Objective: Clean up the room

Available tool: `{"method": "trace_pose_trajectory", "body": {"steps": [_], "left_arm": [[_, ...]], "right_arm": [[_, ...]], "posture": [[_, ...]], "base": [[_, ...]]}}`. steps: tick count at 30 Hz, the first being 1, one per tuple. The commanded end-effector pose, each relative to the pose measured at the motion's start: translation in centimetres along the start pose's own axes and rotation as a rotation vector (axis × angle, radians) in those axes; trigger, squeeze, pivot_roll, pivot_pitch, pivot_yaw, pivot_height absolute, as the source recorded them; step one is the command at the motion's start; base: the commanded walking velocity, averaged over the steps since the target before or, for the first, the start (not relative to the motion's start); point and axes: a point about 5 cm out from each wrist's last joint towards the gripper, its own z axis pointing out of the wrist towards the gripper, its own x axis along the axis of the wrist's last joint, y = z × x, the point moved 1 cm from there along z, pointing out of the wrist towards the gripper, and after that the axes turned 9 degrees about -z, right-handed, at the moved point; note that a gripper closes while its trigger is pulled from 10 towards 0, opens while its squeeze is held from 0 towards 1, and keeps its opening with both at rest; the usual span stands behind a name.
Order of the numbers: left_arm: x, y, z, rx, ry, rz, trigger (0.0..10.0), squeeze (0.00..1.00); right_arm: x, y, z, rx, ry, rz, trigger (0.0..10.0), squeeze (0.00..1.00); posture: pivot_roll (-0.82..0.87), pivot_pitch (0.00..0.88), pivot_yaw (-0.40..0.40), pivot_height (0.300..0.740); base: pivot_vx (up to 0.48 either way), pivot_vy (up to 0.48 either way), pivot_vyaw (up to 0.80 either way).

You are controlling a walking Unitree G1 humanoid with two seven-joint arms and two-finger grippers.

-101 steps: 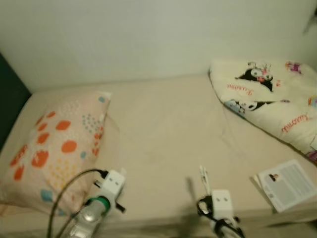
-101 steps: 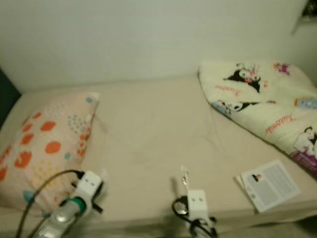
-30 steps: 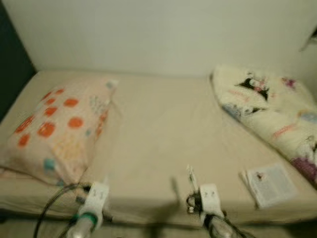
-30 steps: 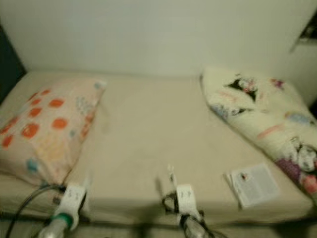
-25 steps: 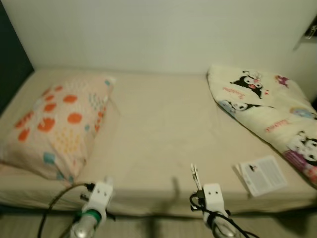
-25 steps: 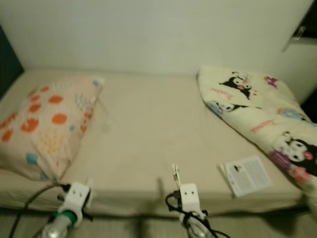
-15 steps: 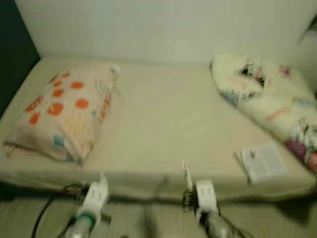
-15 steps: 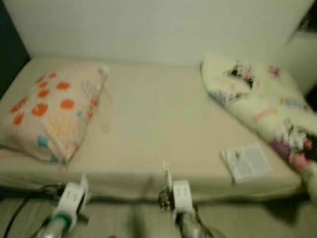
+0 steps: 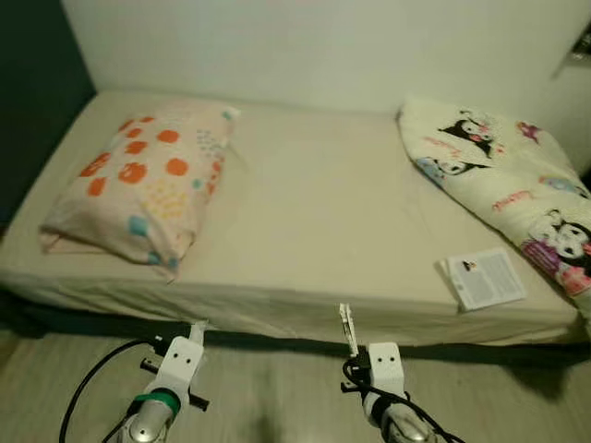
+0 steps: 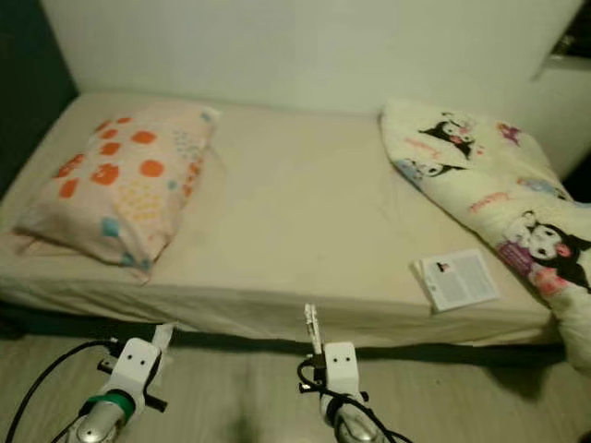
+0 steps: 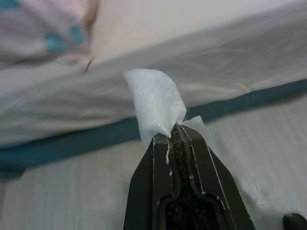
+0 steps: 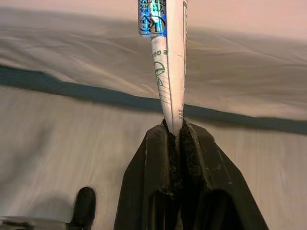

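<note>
The left gripper (image 11: pixel 173 132) is pressed together on a scrap of white tissue (image 11: pixel 154 108), soft and crumpled, which curls up out of the black fingertips (image 11: pixel 165 158). The right gripper (image 12: pixel 174 128) is clamped on a flat, stiff wrapper (image 12: pixel 166 62), white with green lettering and a blue printed patch near its far end; it stands straight up from between the rough, dark pads (image 12: pixel 188 146). Both grippers hang high over the pale wood-grain floor (image 9: pixel 268 388), just short of the bed's near edge.

Beyond them lies the bed (image 9: pixel 314 212), covered in a smooth cream sheet whose hem drapes over a dark base. Ahead and to the left of the left gripper rests a plump pillow (image 9: pixel 138 189), peach with orange blotches and small teal marks. Ahead and to the right of the right gripper, a thin booklet (image 9: pixel 485 279) with printed text lies flat close to the mattress edge. Farther right, a puffy cream blanket (image 9: pixel 503 185) with cartoon figures and red script is heaped along the bed's end.
</note>
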Motion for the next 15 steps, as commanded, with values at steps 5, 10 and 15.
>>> {"method": "trace_pose_trajectory", "body": {"steps": [5,10,15], "left_arm": [[-0.5,0.7,-0.1,-0.023,-0.025,0.010,10.0,0.00],[-0.4,0.7,0.0,-0.021,-0.030,0.000,10.0,0.00],[1.3,1.6,1.1,-0.037,-0.029,-0.092,10.0,0.00]], "right_arm": [[-0.8,0.4,-0.4,0.002,-0.028,-0.006,10.0,0.00],[-0.8,0.5,-0.4,-0.001,-0.020,-0.018,10.0,0.00],[0.8,0.7,0.0,-0.018,0.054,-0.046,10.0,0.00]], "posture": [[0.03,0.000,-0.019,0.740],[0.03,0.000,-0.019,0.740],[0.03,0.000,-0.020,0.740]], "base": [[-0.247,0.000,0.00],[0.000,0.000,0.19],[0.000,0.000,0.74]]}}
